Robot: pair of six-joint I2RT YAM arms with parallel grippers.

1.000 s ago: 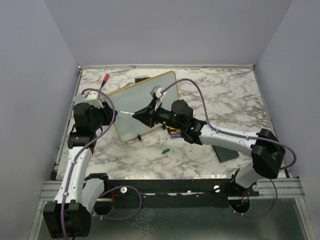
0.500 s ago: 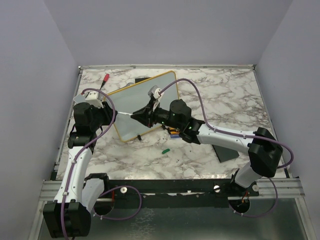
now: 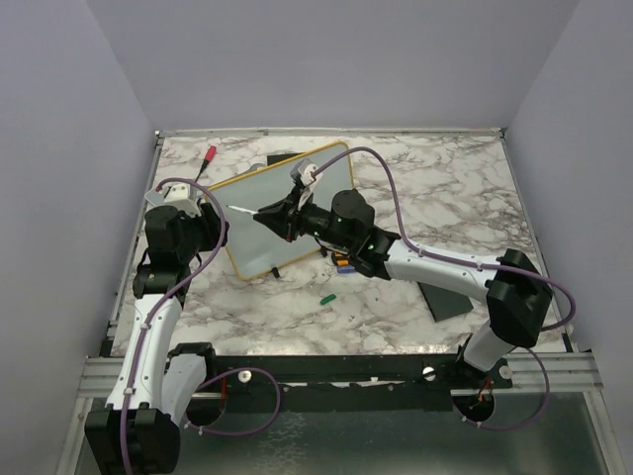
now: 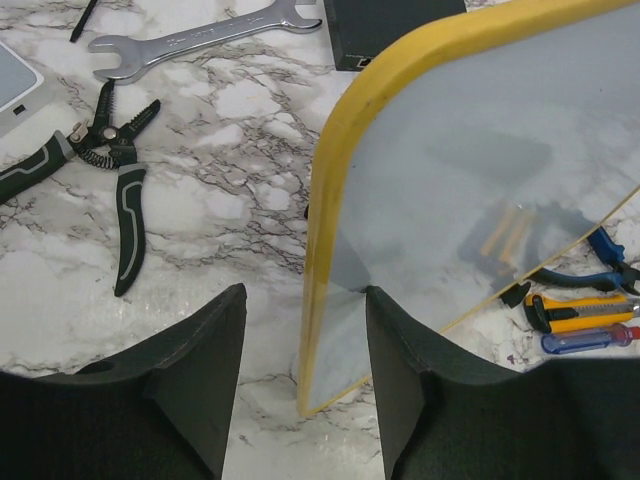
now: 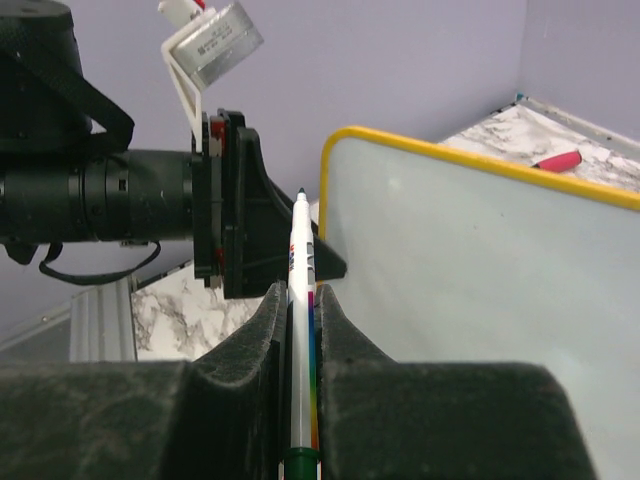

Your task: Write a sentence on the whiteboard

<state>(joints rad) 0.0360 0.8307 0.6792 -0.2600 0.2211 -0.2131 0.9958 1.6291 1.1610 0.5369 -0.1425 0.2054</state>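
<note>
One whiteboard (image 3: 287,208), one marker (image 5: 300,240), two grippers, left gripper (image 4: 305,300) jaws stood spread, whiteboard's edge between them, right gripper (image 5: 300,292) jaws pinched the marker.

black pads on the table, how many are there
2. One black pad lies behind the whiteboard, far side; the other pad lies beneath the right arm. The arms may hide more.
</note>
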